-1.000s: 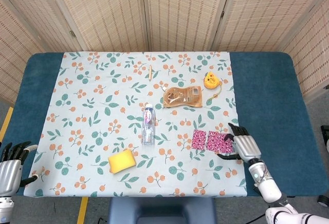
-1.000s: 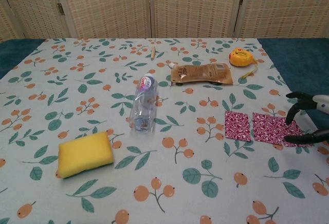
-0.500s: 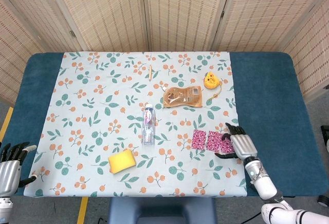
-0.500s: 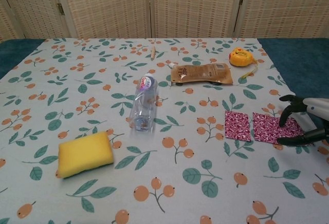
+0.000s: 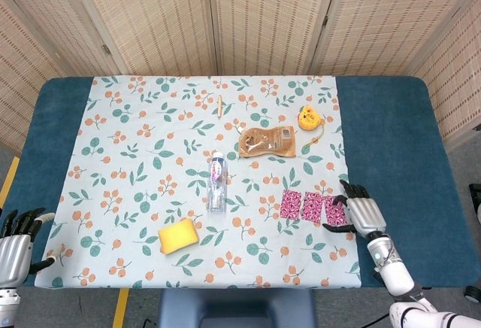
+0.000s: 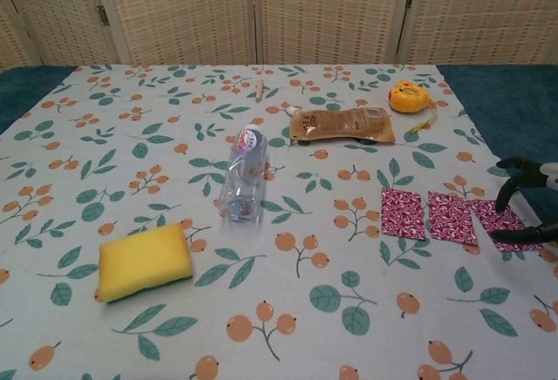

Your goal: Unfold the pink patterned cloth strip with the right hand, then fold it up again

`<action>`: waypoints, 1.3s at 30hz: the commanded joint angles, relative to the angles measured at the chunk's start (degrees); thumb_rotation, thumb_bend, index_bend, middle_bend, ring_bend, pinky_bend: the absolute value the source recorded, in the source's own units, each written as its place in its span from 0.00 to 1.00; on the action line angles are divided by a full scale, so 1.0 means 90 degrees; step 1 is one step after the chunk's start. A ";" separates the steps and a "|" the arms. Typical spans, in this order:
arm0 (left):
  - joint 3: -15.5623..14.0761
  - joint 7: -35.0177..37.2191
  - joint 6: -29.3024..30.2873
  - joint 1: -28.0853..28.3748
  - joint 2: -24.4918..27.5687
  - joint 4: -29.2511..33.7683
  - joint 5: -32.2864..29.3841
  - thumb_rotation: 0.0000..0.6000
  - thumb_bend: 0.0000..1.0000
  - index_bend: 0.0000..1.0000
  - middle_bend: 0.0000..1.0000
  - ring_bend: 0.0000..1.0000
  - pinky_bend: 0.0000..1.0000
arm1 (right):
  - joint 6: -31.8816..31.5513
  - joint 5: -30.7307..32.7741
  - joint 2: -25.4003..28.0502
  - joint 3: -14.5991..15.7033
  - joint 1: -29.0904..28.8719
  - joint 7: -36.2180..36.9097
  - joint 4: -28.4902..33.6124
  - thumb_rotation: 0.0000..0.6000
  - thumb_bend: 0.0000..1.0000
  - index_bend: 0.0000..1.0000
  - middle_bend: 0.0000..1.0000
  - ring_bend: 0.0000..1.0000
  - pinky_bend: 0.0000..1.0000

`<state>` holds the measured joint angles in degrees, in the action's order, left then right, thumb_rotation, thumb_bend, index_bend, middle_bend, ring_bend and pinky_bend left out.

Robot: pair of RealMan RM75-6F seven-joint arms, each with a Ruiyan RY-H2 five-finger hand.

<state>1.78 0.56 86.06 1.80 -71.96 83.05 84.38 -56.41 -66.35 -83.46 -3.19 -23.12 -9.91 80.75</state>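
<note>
Wicker screens behind, leafy cloth over the table (image 5: pixel 391 140). Pink patterned cloth strip (image 6: pixel 449 218) lies flat in three panels near the right edge. Right robot hand (image 5: pixel 359 211) rests open on its outer end; left robot hand (image 5: pixel 15 247) hangs released off the table corner.

The bottle (image 6: pixel 242 176) label and the brown pouch (image 6: pixel 341 125) carry print, but none of it is legible.

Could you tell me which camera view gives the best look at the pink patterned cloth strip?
The chest view: the pink patterned cloth strip appears large there, lying in three flat panels by the right hand. The head view shows the strip smaller, from above, and more of that hand.
</note>
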 commanded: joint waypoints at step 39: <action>-0.0043 0.0254 0.0086 -0.0099 0.0026 -0.0144 0.0035 1.00 0.33 0.29 0.19 0.15 0.00 | -0.0258 0.2010 -0.1375 -0.0656 -0.1096 -0.2555 0.0434 0.68 0.17 0.20 0.01 0.00 0.00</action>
<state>1.40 2.84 86.83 0.91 -71.72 81.75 84.70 -58.83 -48.38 -95.70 -9.13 -32.87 -32.76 84.79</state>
